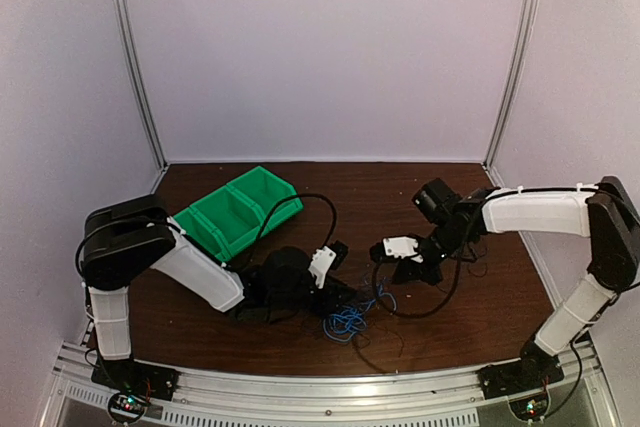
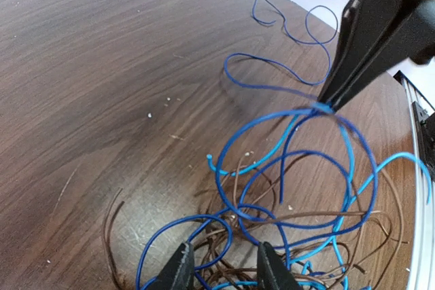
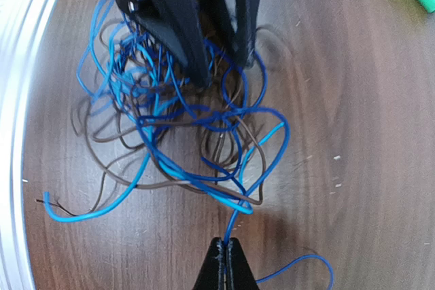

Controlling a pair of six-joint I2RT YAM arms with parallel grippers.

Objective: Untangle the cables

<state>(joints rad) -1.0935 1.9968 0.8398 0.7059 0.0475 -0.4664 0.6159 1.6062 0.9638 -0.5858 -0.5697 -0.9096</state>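
Wooden table under tangled cables

the top view looks down from high at the table's near edge; both wrist views hover close, facing each other across the cables at its six o'clock.

Pale walls, dark wooden table

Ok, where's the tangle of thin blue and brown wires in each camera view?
Top external: tangle of thin blue and brown wires low centre, between the arms.
Left wrist: lower right.
Right wrist: upper left of centre.
Shared landmark: the black right claw, shut on one dark blue wire from the tangle.
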